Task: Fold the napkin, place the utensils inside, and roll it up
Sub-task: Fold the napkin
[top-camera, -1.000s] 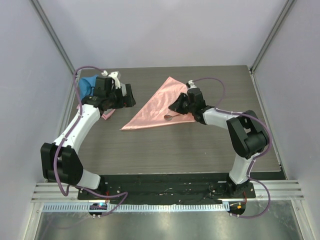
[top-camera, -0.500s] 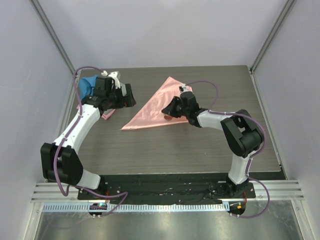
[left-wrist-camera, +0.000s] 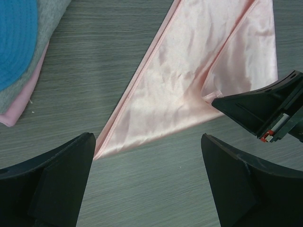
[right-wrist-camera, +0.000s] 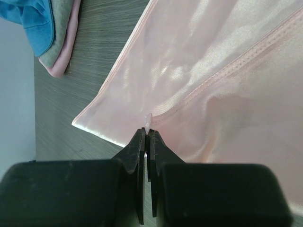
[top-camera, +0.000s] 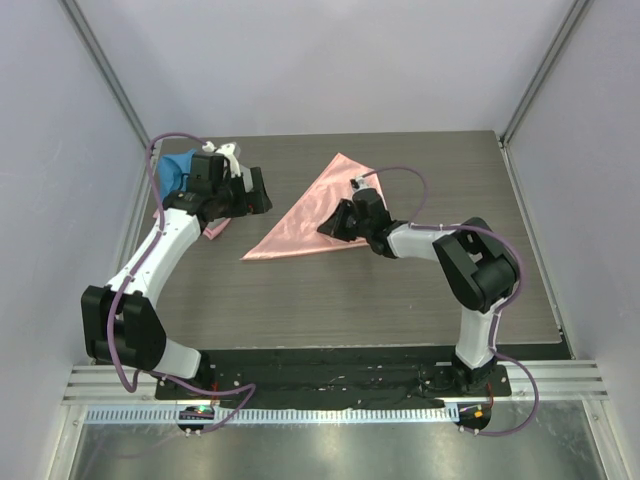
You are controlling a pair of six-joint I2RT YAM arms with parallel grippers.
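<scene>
As the right arm swings in from the right side of the bench (top-camera: 400,290) toward the middle, the right gripper (right-wrist-camera: 147,133) slides across the napkin (top-camera: 312,205) with it. It now sits farther left than it does in the picture from a second ago, low over the cloth and close to the cloth's near edge. Its two fingers are pressed tight together. A tiny bit of pink pokes out at the tips, so it seems to pinch the napkin's top layer and drag it along.

The napkin lies in the middle of the bench, closer to the far edge. It makes a long triangle. One tip points to the far edge and one thin tip points to the near left. A stitched edge (right-wrist-camera: 222,71) runs across its top, so one layer lies over another.

The left gripper (top-camera: 257,190) has not moved. It hangs near the far left corner of the bench with its fingers spread wide, holding nothing. A pile of cloths (top-camera: 178,168), blue, grey and pink, lies just beside it.

I think the folding step is under way, with the right arm pulling a flap over the rest. Filling and rolling are not yet begun.
</scene>
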